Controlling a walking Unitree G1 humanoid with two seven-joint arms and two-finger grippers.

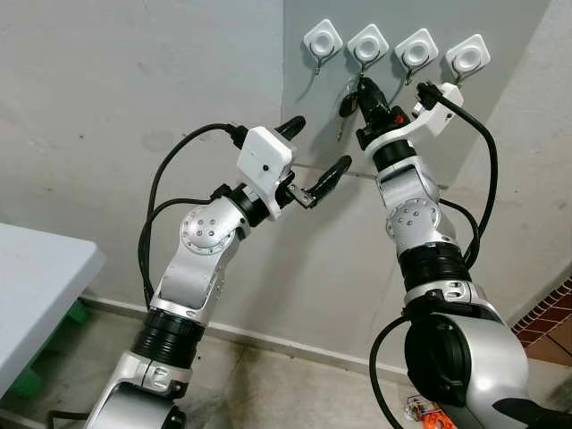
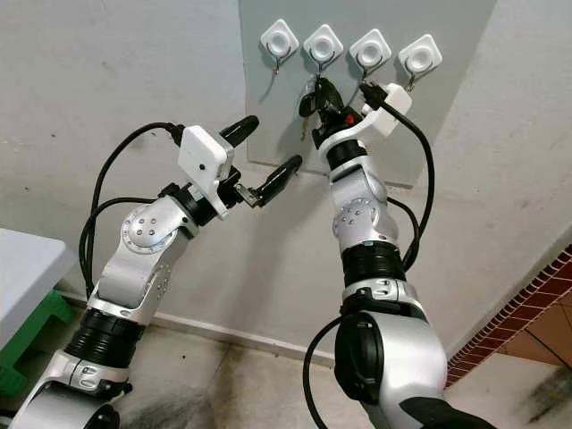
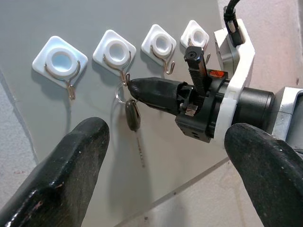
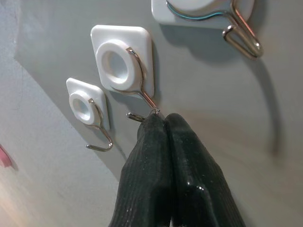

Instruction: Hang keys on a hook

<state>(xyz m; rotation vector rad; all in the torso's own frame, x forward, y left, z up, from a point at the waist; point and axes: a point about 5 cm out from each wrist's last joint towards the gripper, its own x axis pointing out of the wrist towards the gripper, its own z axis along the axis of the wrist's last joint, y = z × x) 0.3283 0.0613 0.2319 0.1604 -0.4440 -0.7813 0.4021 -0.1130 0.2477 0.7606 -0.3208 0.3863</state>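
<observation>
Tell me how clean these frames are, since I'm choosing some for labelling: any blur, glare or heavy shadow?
Left eye view: sharp, evenly lit, with soft shadows under the hooks. Left wrist view: the left hand has blurred near fingers, while the keys and the right hand are crisp. Right wrist view: the right hand's fingers show small glints, and a broad soft shadow falls on the grey panel.

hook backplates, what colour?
White backplates with silver wire hooks, on a grey panel. Clearest in the left wrist view.
</observation>
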